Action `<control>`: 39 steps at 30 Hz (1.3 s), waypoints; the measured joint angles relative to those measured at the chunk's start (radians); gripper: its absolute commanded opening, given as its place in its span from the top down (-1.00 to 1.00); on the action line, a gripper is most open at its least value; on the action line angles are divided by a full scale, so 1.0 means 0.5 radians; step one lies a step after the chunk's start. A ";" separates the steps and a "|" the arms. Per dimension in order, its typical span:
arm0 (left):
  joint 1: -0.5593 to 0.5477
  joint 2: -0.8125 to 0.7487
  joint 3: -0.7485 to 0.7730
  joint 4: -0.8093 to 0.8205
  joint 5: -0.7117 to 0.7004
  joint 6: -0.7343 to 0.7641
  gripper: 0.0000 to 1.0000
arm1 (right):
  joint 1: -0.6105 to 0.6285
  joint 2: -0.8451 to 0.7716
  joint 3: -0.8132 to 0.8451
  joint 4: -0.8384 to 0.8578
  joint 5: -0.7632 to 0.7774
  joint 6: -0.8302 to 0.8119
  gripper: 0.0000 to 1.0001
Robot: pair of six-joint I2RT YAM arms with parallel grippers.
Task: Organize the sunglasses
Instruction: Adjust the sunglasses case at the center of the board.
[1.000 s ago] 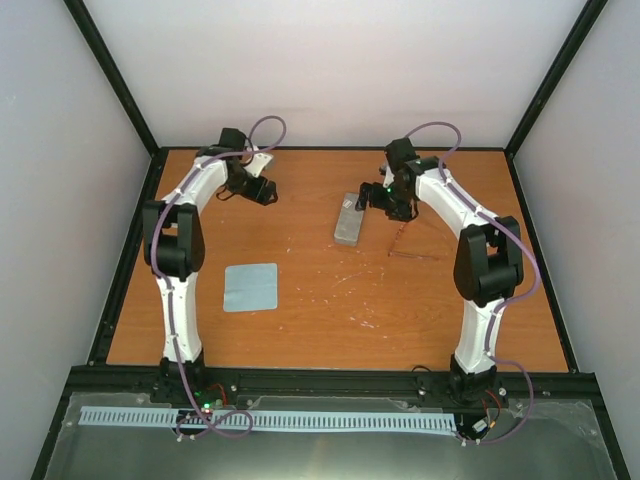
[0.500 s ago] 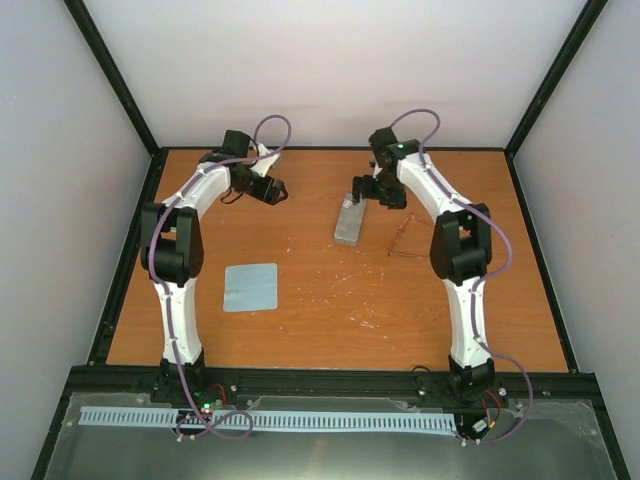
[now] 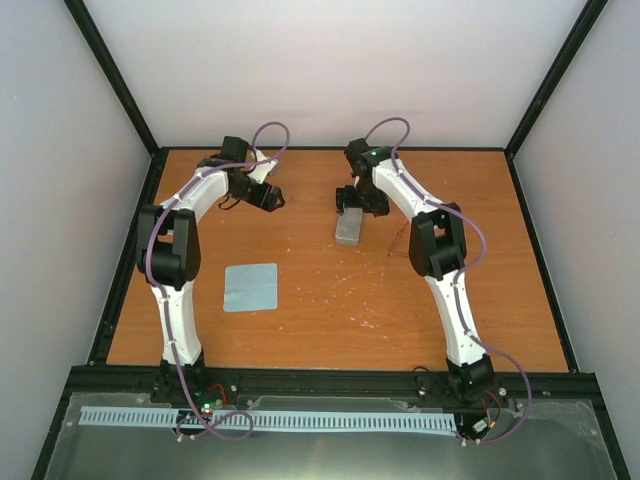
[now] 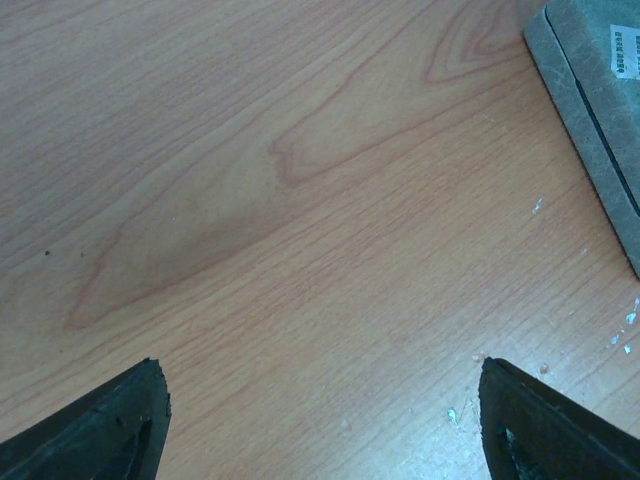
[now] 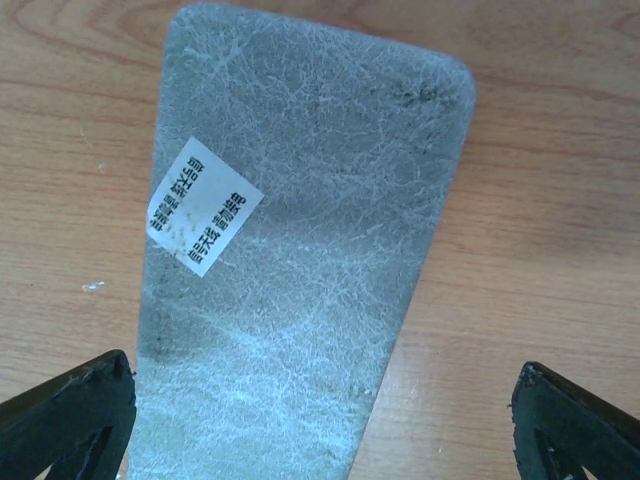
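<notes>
Sunglasses point(image 3: 396, 240) are lying loose on the wooden surface point(image 3: 330, 300), just right of the grey box point(image 3: 348, 228) and partly tucked behind the right arm's elbow point(image 3: 432, 245) in the overhead view. All I can really make out is a thin reddish bit of frame. Nobody's holding them.

The right hand point(image 5: 320, 420) is parked over the far end of the box with its fingers spread wide, one on each side of the lid. Its own camera looks straight down at the grey top and the little white sticker point(image 5: 205, 215). My guess is it's lined up like that to grab or open the box first, since the box looks shut and the glasses presumably go inside.

The left hand point(image 4: 325, 420) is also spread apart with nothing in it, hovering over bare wood off to the left of the box. A corner of the box just shows at the edge of its view, so maybe it's waiting to steady it. The blue-grey cloth point(image 3: 250, 287) sits well apart, nearer the front left.
</notes>
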 measured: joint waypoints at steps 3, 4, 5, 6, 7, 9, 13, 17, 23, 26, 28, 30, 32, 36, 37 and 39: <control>0.000 -0.016 -0.020 0.001 -0.003 -0.001 -0.68 | 0.000 0.024 0.008 0.004 -0.003 0.002 -1.00; 0.000 -0.020 -0.025 -0.001 -0.002 -0.001 -0.68 | 0.002 0.033 0.008 0.005 -0.008 0.002 -1.00; 0.000 -0.023 -0.030 0.000 -0.002 -0.001 -0.68 | 0.004 0.042 0.009 0.010 -0.017 0.007 -1.00; 0.000 -0.023 -0.032 -0.001 -0.002 -0.001 -0.68 | 0.005 0.053 0.016 0.016 -0.024 0.011 -1.00; 0.000 -0.023 -0.034 0.001 -0.002 -0.001 -0.68 | 0.005 0.070 0.034 0.015 -0.031 0.011 -1.00; 0.000 -0.023 -0.040 -0.002 -0.003 -0.001 -0.68 | 0.009 0.110 0.086 0.010 -0.040 0.013 -1.00; 0.000 -0.023 -0.040 -0.003 -0.008 0.000 -0.68 | 0.023 0.180 0.171 0.012 -0.047 0.011 -0.89; 0.000 -0.023 -0.040 -0.008 -0.011 0.000 -0.68 | 0.047 0.211 0.185 0.005 -0.055 0.005 -0.41; -0.005 -0.023 -0.040 -0.025 -0.003 0.000 -0.69 | 0.063 0.224 0.192 -0.008 -0.050 0.008 0.02; -0.026 -0.024 -0.040 -0.039 -0.002 -0.001 -0.71 | 0.063 0.224 0.192 -0.012 -0.045 0.010 0.04; -0.066 -0.027 -0.040 -0.047 -0.004 -0.001 -0.73 | 0.063 0.218 0.186 -0.005 -0.053 0.020 0.04; -0.125 -0.043 -0.045 -0.049 -0.006 0.000 -0.74 | 0.053 0.186 0.126 0.050 -0.105 0.043 0.07; -0.188 -0.083 -0.076 -0.042 0.005 0.000 -0.74 | 0.038 0.125 0.020 0.146 -0.208 0.072 0.08; -0.266 -0.205 -0.196 0.004 0.042 0.052 -0.76 | 0.014 0.028 -0.041 0.209 -0.391 -0.012 0.09; -0.268 -0.231 -0.224 0.018 0.042 0.080 -0.77 | 0.010 0.003 -0.041 0.198 -0.424 -0.077 0.09; -0.249 -0.262 -0.257 0.044 0.041 0.150 -0.77 | 0.008 -0.049 -0.047 0.153 -0.468 -0.223 0.09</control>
